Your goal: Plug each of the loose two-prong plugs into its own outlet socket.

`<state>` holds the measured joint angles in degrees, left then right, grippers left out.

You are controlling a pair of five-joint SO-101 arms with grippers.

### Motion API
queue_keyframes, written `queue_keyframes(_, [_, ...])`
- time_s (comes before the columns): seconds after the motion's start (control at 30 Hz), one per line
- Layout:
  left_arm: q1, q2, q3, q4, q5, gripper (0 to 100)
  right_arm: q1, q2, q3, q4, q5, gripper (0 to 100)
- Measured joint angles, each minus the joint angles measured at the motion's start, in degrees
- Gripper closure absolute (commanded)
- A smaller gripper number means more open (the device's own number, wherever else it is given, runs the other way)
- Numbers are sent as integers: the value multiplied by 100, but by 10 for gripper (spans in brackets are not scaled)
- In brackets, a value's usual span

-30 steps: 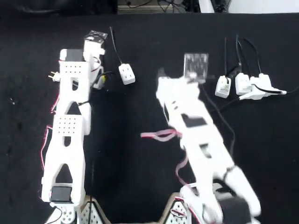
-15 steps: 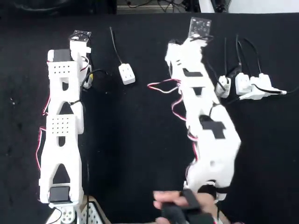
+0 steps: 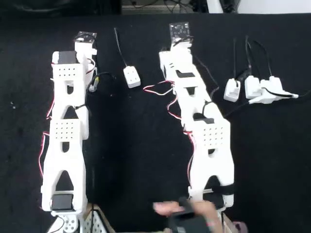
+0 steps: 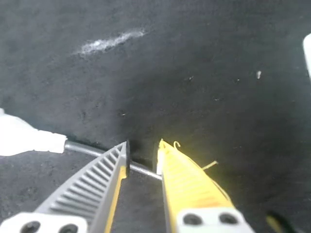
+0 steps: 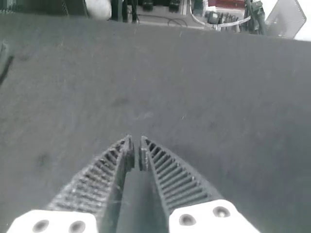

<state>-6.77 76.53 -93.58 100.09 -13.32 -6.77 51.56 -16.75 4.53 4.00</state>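
From above, a white socket (image 3: 131,76) lies between the left arm (image 3: 68,131) and right arm (image 3: 206,141); the left gripper (image 4: 144,144), fingers slightly apart, sits over a grey cable (image 4: 87,149) (its white plug (image 4: 24,138) just beside); the right gripper (image 5: 135,145) is closed tip to tip above the black table (image 5: 218,87).

high: straight down over table (image 3: 141,160) | wrists: close behind left pincer (image 4: 143,145), right pincer (image 5: 136,144) (same table)

Pretty clearly a robotics lab bench rather than anybody's home: a table (image 3: 136,145) draped in black cloth, a white left arm (image 3: 66,141) and right arm (image 3: 209,141) sitting side by side on it, and a mess of cables and gear (image 5: 214,14) past the far edge
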Motion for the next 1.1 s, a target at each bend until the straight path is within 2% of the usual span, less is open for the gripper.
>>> queue_keyframes(0.1, [229, 0, 0, -334, 18, 881, 105, -325, 123, 563, -431, 988])
queue_keyframes(0.2, [422, 0, 0, -765, 237, 881, 527, -985, 598, 1248, -1152, 988])
queue_keyframes(0.3, [598, 0, 0, -853, 545, 881, 976, -1776, 1301, 1688, -1407, 988])
queue_keyframes(0.53, [1002, -387, 9, -571, 738, 880, 1169, -3833, 3341, 1741, -1451, 988])
queue_keyframes(0.73, [1046, -756, 9, -571, 826, 880, 1187, -5178, 4536, 1741, -1451, 987])
queue_keyframes(0.9, [1073, -879, 9, -571, 1292, 880, 1152, -5512, 5073, 1741, -1451, 984])
queue_keyframes(1.1, [1046, -879, 9, -440, 1371, 881, 730, -5556, 5477, 1785, -1451, 984])
